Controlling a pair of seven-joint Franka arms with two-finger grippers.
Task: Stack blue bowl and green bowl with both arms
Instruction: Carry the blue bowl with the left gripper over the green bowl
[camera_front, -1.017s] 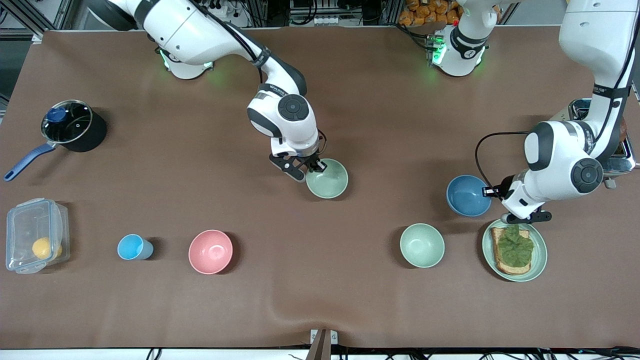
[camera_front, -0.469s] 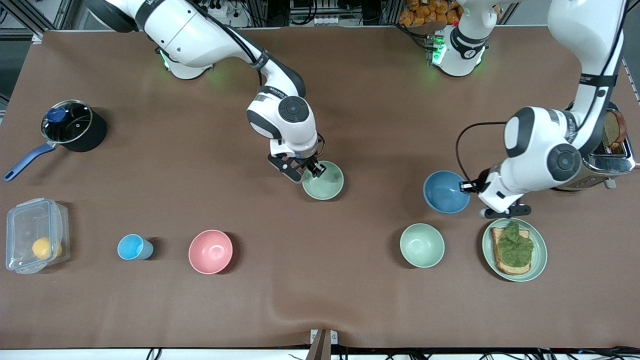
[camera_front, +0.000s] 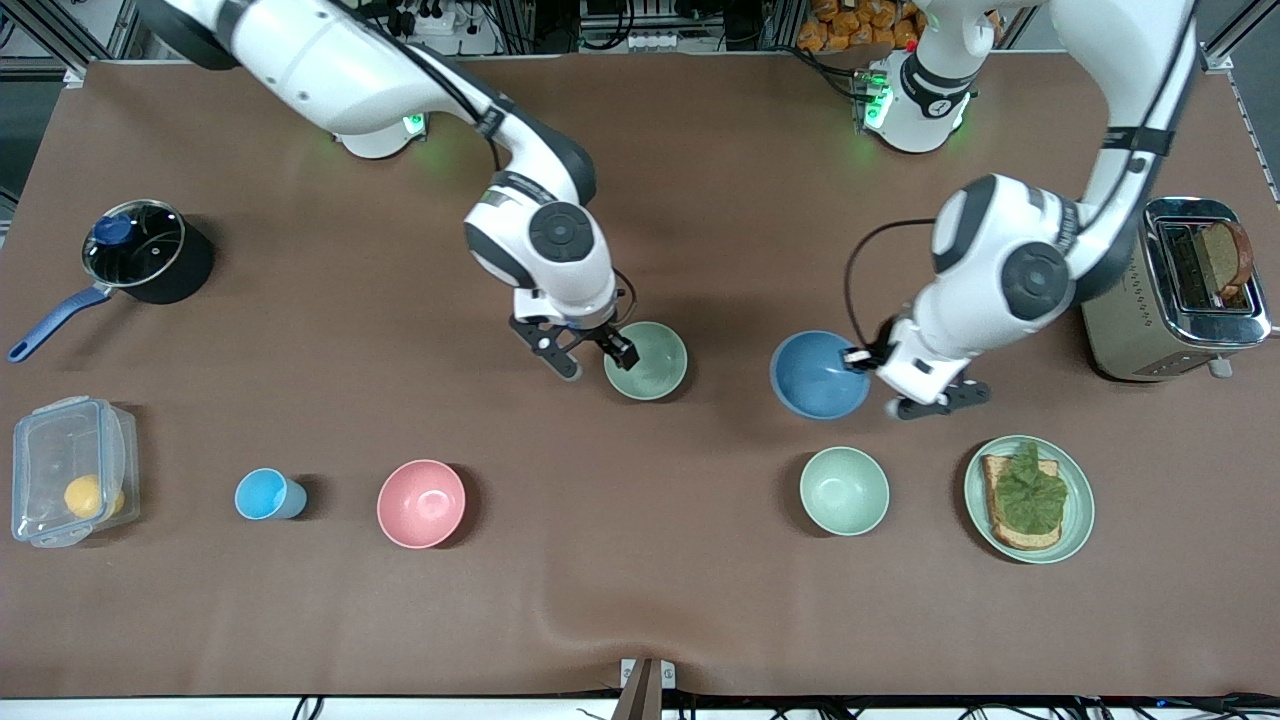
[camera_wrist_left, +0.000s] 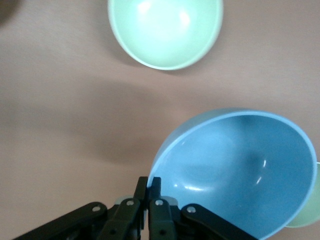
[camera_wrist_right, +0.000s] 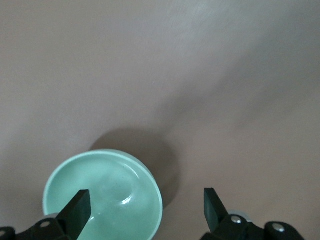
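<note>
Blue bowl (camera_front: 818, 375) pinched by its rim in the clamped left hand (camera_front: 868, 360), tilted, lifted above the surface (camera_front: 700, 600); second green bowl (camera_front: 844, 490) resting below it, nearer the front camera. Green bowl (camera_front: 646, 360) on the surface under the right hand (camera_front: 592, 356), fingers spread wide and gripping nothing, one finger (camera_wrist_right: 75, 212) above the rim.
</note>
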